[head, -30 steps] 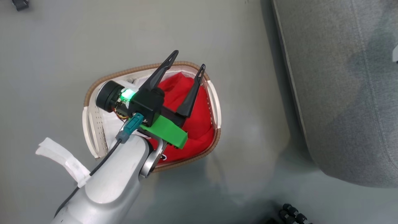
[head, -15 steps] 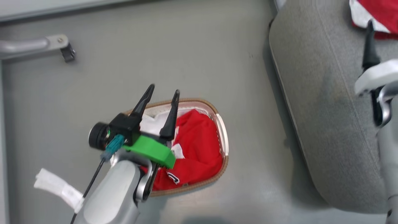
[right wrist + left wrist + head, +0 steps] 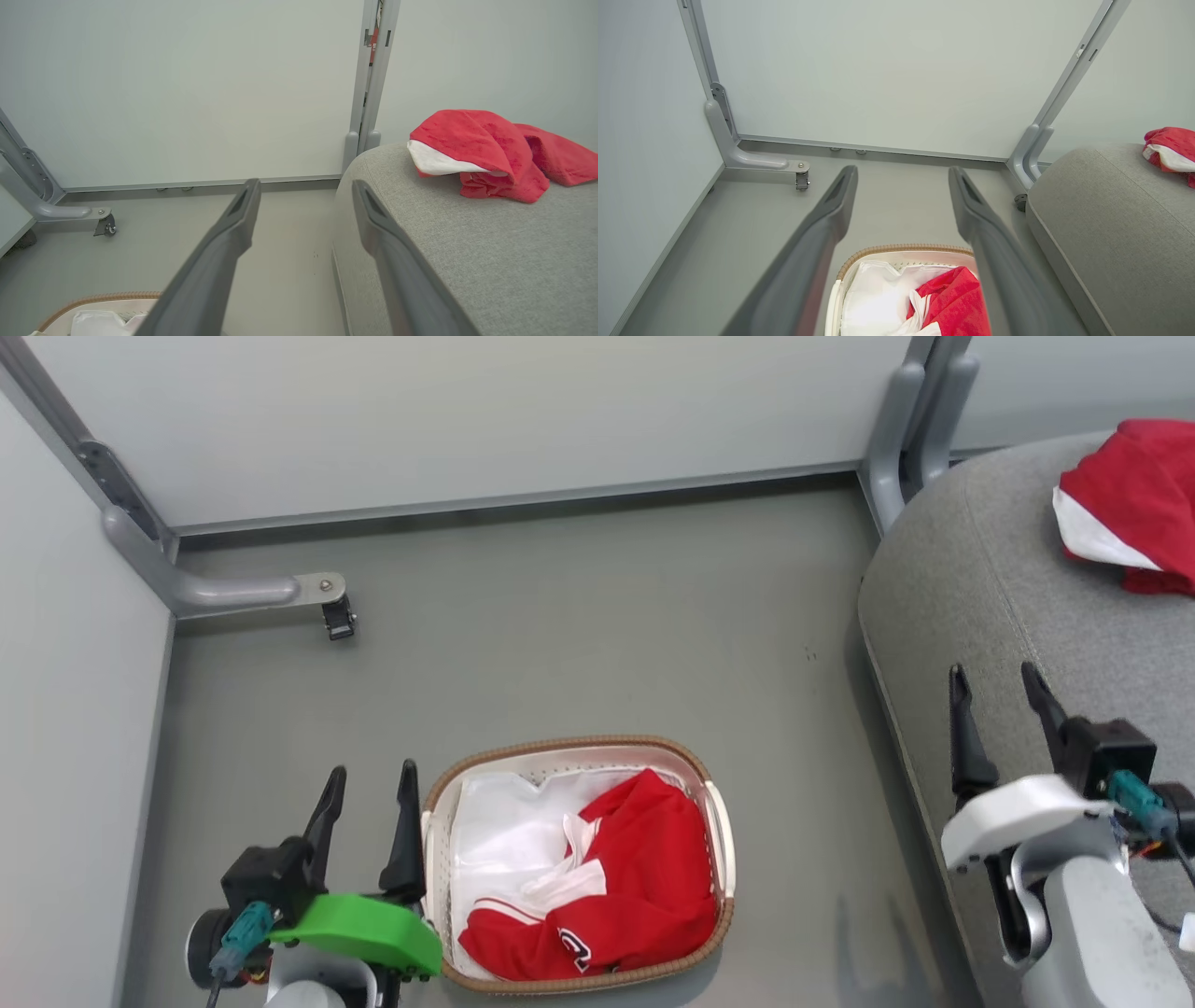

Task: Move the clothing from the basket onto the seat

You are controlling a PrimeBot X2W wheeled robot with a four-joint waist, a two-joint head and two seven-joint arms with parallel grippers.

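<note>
Grey floor (image 3: 560, 644) bears the basket (image 3: 560, 744) near the seat (image 3: 980, 616); left hand (image 3: 373, 767), right hand (image 3: 991, 666) spread empty.

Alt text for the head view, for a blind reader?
A red jersey lies in the basket beside its white liner; a second red garment lies on the grey seat. The left end effector, beside the basket, and the right end effector, by the seat, are open and empty.

L gripper (image 3: 369, 782) & R gripper (image 3: 994, 679): open, empty, raised.
</note>
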